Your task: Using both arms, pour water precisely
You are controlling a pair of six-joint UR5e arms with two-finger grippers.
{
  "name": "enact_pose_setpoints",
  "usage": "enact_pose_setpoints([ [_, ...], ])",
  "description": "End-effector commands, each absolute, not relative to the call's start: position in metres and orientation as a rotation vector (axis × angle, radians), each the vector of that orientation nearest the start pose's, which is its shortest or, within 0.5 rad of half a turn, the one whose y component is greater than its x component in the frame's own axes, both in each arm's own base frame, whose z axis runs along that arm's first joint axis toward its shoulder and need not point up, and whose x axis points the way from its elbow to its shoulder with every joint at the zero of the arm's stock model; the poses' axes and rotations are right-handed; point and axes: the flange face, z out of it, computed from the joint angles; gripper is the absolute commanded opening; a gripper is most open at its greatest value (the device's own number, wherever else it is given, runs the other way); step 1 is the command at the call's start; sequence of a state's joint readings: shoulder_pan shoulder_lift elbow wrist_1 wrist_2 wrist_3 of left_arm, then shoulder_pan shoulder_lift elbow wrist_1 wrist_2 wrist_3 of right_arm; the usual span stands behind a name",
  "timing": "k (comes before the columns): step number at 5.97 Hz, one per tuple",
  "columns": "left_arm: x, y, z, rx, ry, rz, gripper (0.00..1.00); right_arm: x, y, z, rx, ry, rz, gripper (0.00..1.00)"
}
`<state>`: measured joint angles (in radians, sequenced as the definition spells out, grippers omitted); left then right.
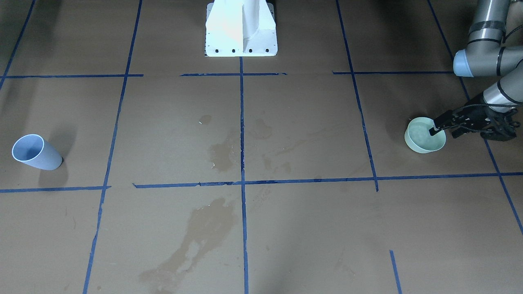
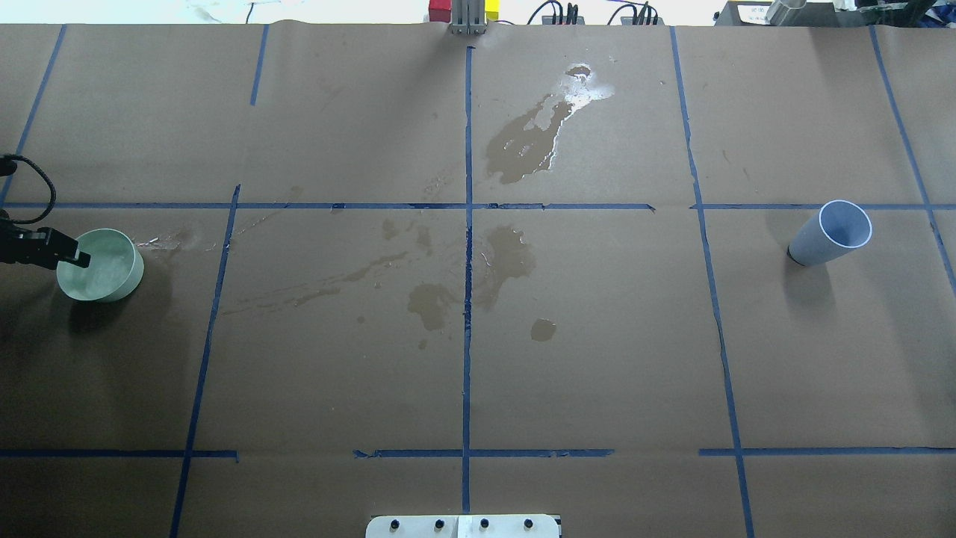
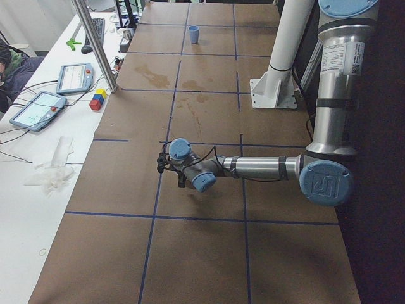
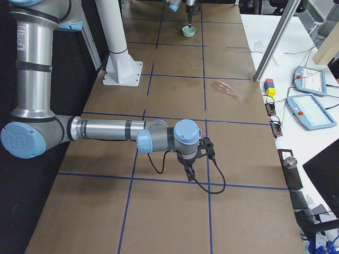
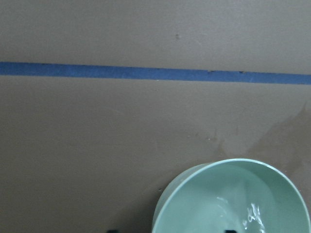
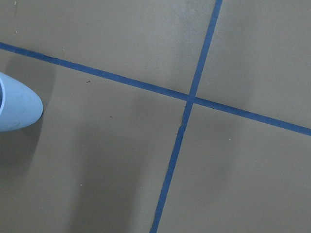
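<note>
Bench [image 2: 597, 359], seen from six cameras. The surface is covered with matt brown paper and divided into rectangles by blue tape [image 2: 467, 299]. Dark wet patches [image 2: 523, 146] are spread over the middle squares, the farthest one glinting under the light.

A shallow, round, pale green bowl [image 1: 425, 134] with a smooth glazed look is set at the robot's left end. The water [image 5: 233, 208] is contained in it and can be made out only as a faint sheen on its floor. The left gripper [image 1: 443, 131] is held parted across the bowl's rim, one black finger inside and one outside, and neither is seen pressed against the wall. The left arm [image 3: 259, 168] is stretched low over the bench.

A pale blue tapered cup [image 2: 833, 233] is stood at the opposite end, well apart from the bowl. The right arm [image 4: 106, 129] is extended beside it; the right gripper [image 4: 189, 173] is parted.

A white bolted pedestal [image 1: 241, 28] is fixed at the robot's edge. A white side table [image 3: 38, 164] with touch-screen pendants [image 3: 38, 107] is placed alongside.
</note>
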<state>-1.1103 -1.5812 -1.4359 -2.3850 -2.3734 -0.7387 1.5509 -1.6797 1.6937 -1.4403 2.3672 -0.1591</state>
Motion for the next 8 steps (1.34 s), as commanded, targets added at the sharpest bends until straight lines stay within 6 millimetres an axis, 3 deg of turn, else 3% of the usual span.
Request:
enact_pose_setpoints([
  [1, 0.112, -0.507, 0.627, 0.172, 0.914, 0.128, 1.00, 0.053, -0.456, 0.633, 0.195, -0.785, -0.230, 1.00],
  [3, 0.019, -0.514, 0.609, 0.169, 0.817, 0.209, 1.00, 0.053, -0.456, 0.633, 0.196, -0.785, -0.230, 1.00],
  [4, -0.030, -0.505, 0.604, 0.122, 0.797, 0.225, 1.00, 0.053, -0.456, 0.632, 0.198, -0.784, -0.232, 1.00],
  [5, -0.072, -0.486, 0.611, 0.066, 0.790, 0.173, 1.00, 0.053, -0.456, 0.633, 0.196, -0.785, -0.230, 1.00],
  [6, -0.073, -0.450, 0.647, 0.005, 0.801, 0.142, 1.00, 0.053, -0.456, 0.633, 0.191, -0.787, -0.224, 1.00],
  [8, -0.074, -0.446, 0.661, 0.021, 0.799, 0.142, 1.00, 0.053, -0.454, 0.634, 0.192, -0.786, -0.227, 1.00],
])
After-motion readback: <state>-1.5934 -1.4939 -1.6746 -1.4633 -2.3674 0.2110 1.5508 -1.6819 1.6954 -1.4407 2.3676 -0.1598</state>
